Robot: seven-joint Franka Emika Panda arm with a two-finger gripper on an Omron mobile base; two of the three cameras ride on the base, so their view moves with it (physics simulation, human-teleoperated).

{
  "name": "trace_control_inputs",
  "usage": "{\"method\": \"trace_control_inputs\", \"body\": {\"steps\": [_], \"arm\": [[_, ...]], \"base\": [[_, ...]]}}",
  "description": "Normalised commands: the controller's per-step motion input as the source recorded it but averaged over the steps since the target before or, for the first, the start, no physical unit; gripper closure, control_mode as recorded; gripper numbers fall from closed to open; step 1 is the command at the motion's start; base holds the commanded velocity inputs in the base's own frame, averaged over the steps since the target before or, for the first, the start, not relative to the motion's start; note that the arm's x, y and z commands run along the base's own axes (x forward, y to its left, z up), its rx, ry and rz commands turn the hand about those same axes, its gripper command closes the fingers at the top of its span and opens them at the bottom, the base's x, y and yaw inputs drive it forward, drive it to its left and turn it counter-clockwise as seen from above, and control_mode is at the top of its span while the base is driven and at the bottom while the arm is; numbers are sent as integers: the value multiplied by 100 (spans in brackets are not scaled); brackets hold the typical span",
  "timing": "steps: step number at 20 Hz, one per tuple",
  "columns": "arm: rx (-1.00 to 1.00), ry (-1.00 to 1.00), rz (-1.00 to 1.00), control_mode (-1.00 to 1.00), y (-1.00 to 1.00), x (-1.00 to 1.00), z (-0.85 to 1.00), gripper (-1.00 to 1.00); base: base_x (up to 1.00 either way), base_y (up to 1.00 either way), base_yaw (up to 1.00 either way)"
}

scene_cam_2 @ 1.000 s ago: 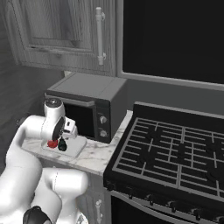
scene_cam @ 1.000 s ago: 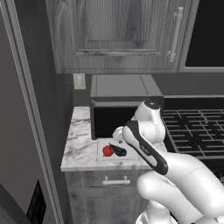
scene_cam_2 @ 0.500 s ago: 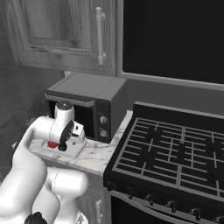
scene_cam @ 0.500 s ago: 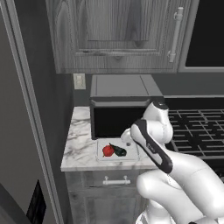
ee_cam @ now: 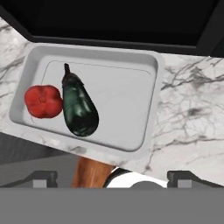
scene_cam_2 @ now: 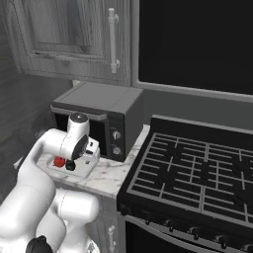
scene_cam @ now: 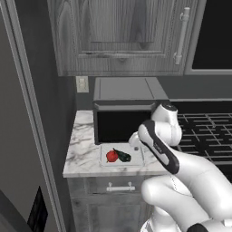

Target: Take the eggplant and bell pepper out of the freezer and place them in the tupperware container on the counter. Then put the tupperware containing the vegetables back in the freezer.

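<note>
The kitchen shows grey wood-grain wall cabinets (scene_cam: 122, 38) above a run of white marble counter (scene_cam: 84, 152), with a black stove (scene_cam_2: 197, 175) beside it. At the left edge of the left base view stands the tall grey side of the freezer (scene_cam: 20, 136); whether its door is open cannot be told. A microwave (scene_cam: 124, 111) sits at the back of the counter.

Directly in front of the microwave lies the tupperware container (ee_cam: 146, 109), flat on the marble near the counter's front edge. Inside it, at one end, the eggplant (ee_cam: 78, 107) and the bell pepper (ee_cam: 43, 101) lie touching each other. Both vegetables are therefore loaded; the remaining step appears to be carrying the container to the freezer.

The gripper (ee_cam: 111, 177) hangs above the container's near rim with its fingers spread fully apart and nothing between them.

Probable faults from this state:

- The container is shallow and smooth. A pinch on one rim wall may slip, or the container may tilt under its own weight.
- The load sits at one end. A grasp at the opposite end would let the loaded end drop, and the rounded vegetables could roll out.
- The container lies close to the counter edge. A downward push on the near rim could tip it off.
- The microwave front stands just behind, limiting approach room.
</note>
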Motion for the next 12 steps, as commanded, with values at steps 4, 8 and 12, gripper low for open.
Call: {"method": "trace_control_inputs", "body": {"steps": [4,8,12], "arm": [[0,0,0,-100,-20,13,-1,-100],[0,0,0,-100,-25,11,-4,-100],[0,0,0,-100,-14,13,-16,-100]], "base": [[0,0,0],[0,0,0],[0,0,0]]}}
